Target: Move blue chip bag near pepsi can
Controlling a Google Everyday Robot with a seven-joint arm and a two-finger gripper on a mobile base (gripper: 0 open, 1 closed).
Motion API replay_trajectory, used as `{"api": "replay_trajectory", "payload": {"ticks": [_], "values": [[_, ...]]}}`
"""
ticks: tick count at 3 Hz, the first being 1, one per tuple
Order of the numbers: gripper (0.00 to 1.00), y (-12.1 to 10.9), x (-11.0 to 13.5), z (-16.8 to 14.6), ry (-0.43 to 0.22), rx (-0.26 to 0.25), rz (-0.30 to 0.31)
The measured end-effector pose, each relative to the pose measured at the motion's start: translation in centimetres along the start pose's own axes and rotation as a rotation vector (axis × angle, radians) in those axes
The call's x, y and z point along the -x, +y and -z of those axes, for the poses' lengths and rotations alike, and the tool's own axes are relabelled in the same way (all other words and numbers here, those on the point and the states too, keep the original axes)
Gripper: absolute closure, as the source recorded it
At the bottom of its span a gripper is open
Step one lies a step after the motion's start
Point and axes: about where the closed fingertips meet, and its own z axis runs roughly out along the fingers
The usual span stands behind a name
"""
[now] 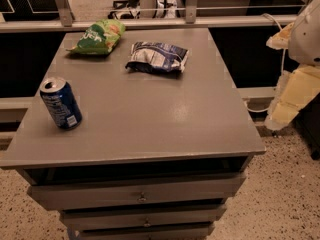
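The blue chip bag (157,58) lies flat at the back middle of the grey table (150,119), crinkled, dark blue and white. The pepsi can (61,104) stands upright near the table's front left edge, well apart from the bag. My gripper (281,113) hangs at the far right of the camera view, beyond the table's right edge and below the white arm housing (307,31). It points down and is not near the bag or the can. It holds nothing that I can see.
A green chip bag (99,37) lies at the back left corner, next to the blue bag. Drawers (142,196) sit under the tabletop. A rail (150,23) runs behind the table. Speckled floor (280,199) lies to the right.
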Motion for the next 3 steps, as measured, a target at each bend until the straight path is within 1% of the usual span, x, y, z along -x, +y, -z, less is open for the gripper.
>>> {"api": "replay_trajectory", "payload": {"ticks": [1, 2, 3], "values": [[0.0, -1.6, 0.7, -1.0, -0.163, -0.02, -0.055], [0.0, -4.2, 2.4, -2.9, -0.36, -0.052, -0.093], [0.0, -6.3, 4.5, -5.3, -0.498, -0.103, -0.113]]}}
